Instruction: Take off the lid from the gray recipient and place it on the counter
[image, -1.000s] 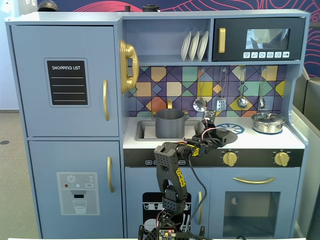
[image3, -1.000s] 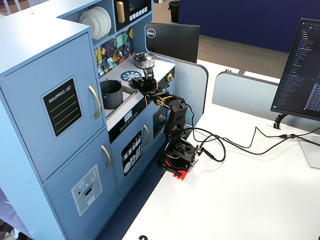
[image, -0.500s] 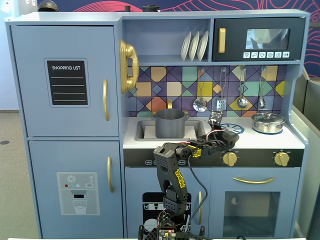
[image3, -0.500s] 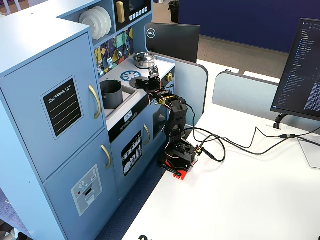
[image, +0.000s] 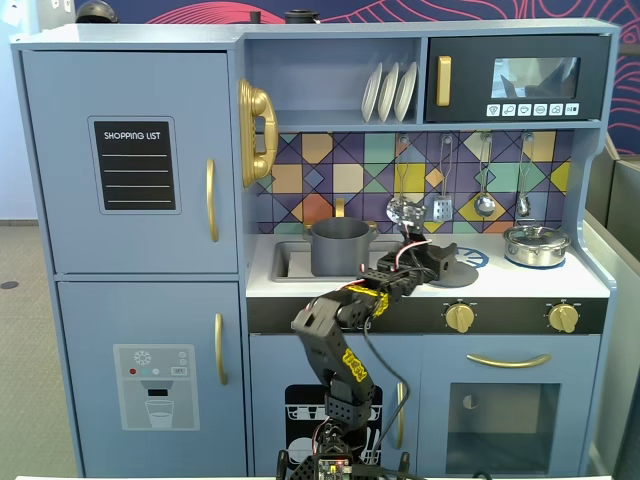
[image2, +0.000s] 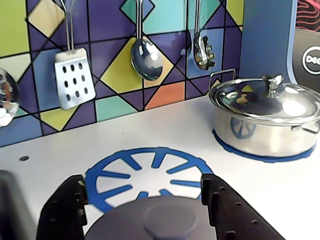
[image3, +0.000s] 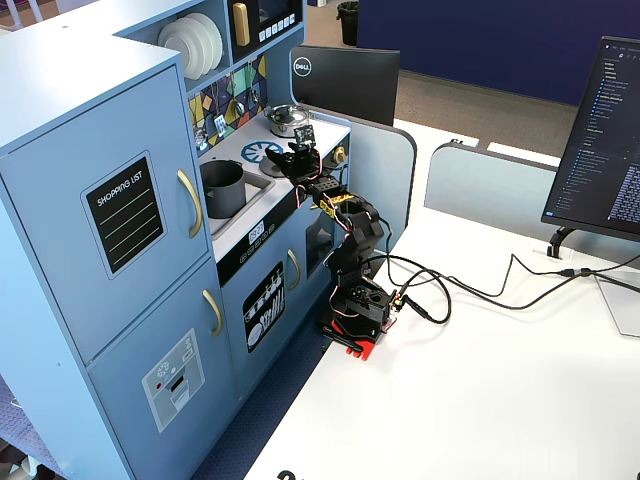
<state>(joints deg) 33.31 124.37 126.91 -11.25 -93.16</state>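
The round matte dark-gray lid with small centre knob (image2: 165, 222) sits low in the wrist view, between the two black gripper fingers (image2: 62, 210), over the near edge of the printed blue burner ring (image2: 150, 172). The gripper (image: 445, 262) has both fingers wide open and clear of the knob, so it reads as having let go of the lid. In a fixed view the lid shows as a dark disc at the arm's tip, flat on the white counter (image: 520, 280). The matte dark-gray cylindrical pot w/ side handles (image: 341, 246) stands uncovered in the recessed sink (image: 285, 262), well apart to the left. The shiny silver lidded pot (image2: 267, 120) sits to the right, beyond the burner ring, untouched. Judgement: lid is already off, set flat & let go; remaining step is backing the arm away. Bare counter near the burner suits the lid, clear of the silver pot.
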